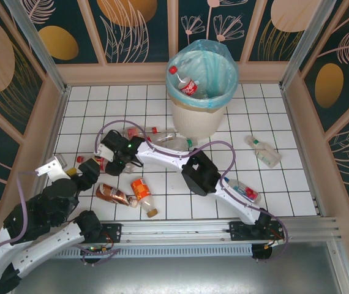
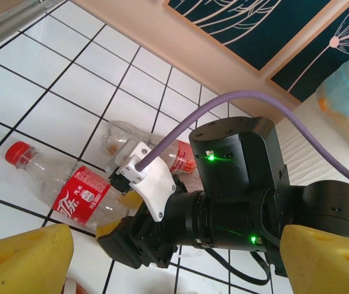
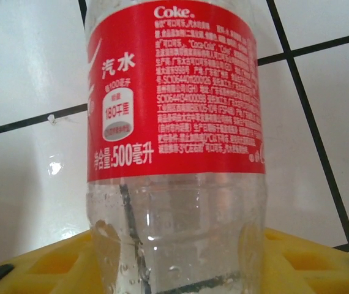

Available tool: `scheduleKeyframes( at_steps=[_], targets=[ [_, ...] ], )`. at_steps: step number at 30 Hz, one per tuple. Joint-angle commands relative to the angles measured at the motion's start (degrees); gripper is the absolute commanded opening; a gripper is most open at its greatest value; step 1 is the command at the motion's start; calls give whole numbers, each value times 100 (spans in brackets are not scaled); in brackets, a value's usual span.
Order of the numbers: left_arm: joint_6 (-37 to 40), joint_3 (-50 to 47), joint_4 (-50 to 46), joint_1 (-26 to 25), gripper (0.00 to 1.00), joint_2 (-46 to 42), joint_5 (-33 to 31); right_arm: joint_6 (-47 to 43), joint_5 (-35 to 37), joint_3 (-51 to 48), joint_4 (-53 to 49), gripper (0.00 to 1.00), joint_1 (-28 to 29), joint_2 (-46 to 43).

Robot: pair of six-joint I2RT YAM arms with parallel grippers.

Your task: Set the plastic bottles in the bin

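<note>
A clear Coke bottle (image 3: 173, 122) with a red label and red cap lies on the white tiles (image 2: 79, 195). My right gripper (image 2: 120, 213) is shut on its lower body, a yellow finger (image 3: 309, 263) pressing each side; from above it sits left of centre (image 1: 104, 160). My left gripper (image 2: 174, 269) hangs open high above the table, to the front left of it (image 1: 87, 169), nothing between its yellow fingers (image 2: 27, 257). The bin (image 1: 200, 119) stands at the back with a red-capped bottle (image 1: 187, 86) inside. An orange bottle (image 1: 142, 195) and a brown bottle (image 1: 113, 195) lie near the front.
Another clear bottle (image 2: 122, 138) lies just beyond the held one. More bottles lie by the bin's foot (image 1: 159, 136), under the right forearm (image 1: 243, 191) and at the right (image 1: 264, 150). Wooden walls enclose the tiled floor (image 1: 297, 184); a metal rail (image 1: 180, 228) runs along the front.
</note>
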Motion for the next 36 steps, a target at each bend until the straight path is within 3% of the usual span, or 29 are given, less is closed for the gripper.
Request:
scheduleKeyframes(
  at_steps=[1, 10, 16, 21, 28, 33, 36],
  targets=[
    [187, 434, -82, 17, 87, 185, -191, 96, -87, 72, 58, 49, 11, -692],
    [1548, 2504, 114, 20, 86, 1187, -687, 535, -211, -965, 992, 46, -244, -2629],
    [3202, 3559, 435, 21, 87, 2821, -300, 736, 27, -1970, 1842, 43, -887, -4205],
    [4074, 3721, 1346, 22, 89, 4114, 513, 979, 159, -3400, 3476, 42, -1804, -5641],
    [4031, 3153, 3333, 22, 89, 4814, 1723, 1632, -409, -4829, 5441, 42, -3544, -6398],
    [3743, 3192, 3724, 18, 88, 5248, 2198, 1892, -891, -5345, 6380, 44, -4300, -6215],
    [3621, 3105, 3881, 25, 88, 5266, 2265, 2077, -1020, -5696, 6841, 50, -4538, -6167]
  ],
)
